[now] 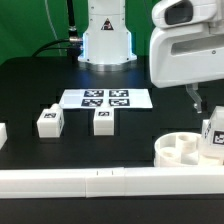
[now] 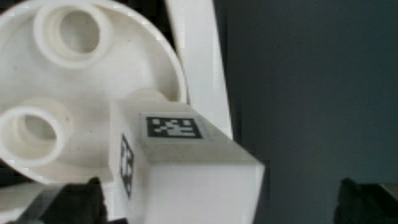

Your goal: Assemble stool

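Your claw is released, with its jaws spread wide and nothing in them. It hangs over the leg, which stands right below it on the edge of the disc. In the wrist view that leg lies between the fingertips but not midway. It is closer to one finger than to the other, and neither seems to touch it.

That offset is your first risk. If you close from here, the nearer finger probably meets the leg first and shoves it sideways. The leg could then tilt, or tip off the disc.

The leg also looks slightly turned against the line of the jaws. A grip on its corners rather than its flat faces would likely twist it as the jaws clench.

You cannot tell from these views whether the leg is seated in a socket or only resting on top. If it is loose, a small nudge may topple it. If it is half seated, a lift could drag the disc along.

Mind the descent as well. The finger on the disc's side may land on the disc's top face instead of sliding down beside the leg, which would press or shift the disc. The rail runs just beyond the disc, so there is little room there.

The two loose legs and the marker board lie well away from the claw and pose no danger.
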Tool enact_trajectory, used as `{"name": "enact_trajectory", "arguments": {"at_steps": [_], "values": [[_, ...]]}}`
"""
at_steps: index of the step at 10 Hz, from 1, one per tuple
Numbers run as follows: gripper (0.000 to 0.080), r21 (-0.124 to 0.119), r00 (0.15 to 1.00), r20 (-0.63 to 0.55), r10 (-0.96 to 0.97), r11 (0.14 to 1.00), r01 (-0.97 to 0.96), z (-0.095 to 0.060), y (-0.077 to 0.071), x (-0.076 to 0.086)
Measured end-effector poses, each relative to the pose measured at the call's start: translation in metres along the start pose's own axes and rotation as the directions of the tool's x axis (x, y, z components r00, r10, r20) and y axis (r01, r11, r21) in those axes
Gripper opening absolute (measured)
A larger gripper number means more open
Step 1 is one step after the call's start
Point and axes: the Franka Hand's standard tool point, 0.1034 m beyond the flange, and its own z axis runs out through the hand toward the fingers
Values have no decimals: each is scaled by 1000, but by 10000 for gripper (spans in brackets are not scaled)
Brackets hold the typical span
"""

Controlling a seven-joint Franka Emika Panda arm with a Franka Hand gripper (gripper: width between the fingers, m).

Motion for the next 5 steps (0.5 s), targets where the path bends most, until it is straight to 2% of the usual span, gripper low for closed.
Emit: {"name": "enact_trajectory", "arguments": {"at_steps": [3, 5], "values": [[649, -3, 957, 2, -289, 957, 289, -1, 0, 2], [649, -9, 928, 5, -374, 928, 374, -1, 2, 2]]}}
